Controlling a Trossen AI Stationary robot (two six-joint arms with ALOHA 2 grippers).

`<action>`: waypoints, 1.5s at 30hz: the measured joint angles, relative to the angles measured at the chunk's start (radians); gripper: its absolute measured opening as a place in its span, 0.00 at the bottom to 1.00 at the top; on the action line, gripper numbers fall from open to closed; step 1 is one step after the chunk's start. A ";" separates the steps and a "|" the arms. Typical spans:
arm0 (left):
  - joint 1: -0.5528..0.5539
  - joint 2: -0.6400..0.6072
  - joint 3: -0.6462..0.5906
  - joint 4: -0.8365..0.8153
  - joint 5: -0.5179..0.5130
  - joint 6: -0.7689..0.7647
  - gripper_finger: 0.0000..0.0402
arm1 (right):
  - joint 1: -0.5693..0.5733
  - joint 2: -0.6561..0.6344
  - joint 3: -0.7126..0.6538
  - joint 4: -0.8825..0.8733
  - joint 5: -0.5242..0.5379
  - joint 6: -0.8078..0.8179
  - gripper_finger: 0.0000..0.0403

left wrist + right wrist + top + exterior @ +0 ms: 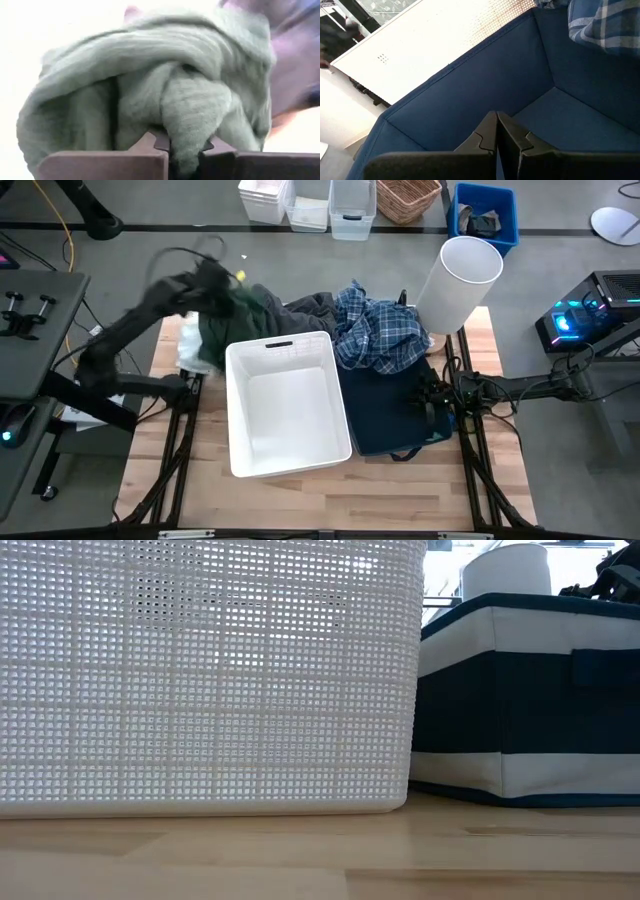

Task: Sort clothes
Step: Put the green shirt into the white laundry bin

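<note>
While clenched on dark green soft fabric garment (150,95), left gripper (186,150) raised; right gripper (497,131) jaws closed empty inside navy blue fabric bin (470,95).

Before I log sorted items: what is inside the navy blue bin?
The navy blue bin shows bare blue floor and the right gripper, jaws shut. The plaid shirt drapes over its far edge, covering that corner, so what lies beneath is hidden.
</note>
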 joint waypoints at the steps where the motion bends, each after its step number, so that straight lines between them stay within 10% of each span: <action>1: -0.011 -0.028 0.046 0.001 -0.001 -0.001 0.01 | 0.000 0.000 0.000 0.000 0.000 0.000 0.00; 17: -0.174 -0.142 0.332 -0.146 -0.254 -0.081 0.01 | 0.000 0.000 0.000 0.000 0.000 0.000 0.00; 38: -0.184 -0.016 0.332 -0.138 -0.091 -0.068 0.06 | 0.000 0.000 0.000 0.000 0.000 0.000 0.00; 45: -0.236 -0.031 0.332 0.091 -0.177 0.044 0.02 | 0.000 0.000 0.000 0.000 0.000 0.000 0.00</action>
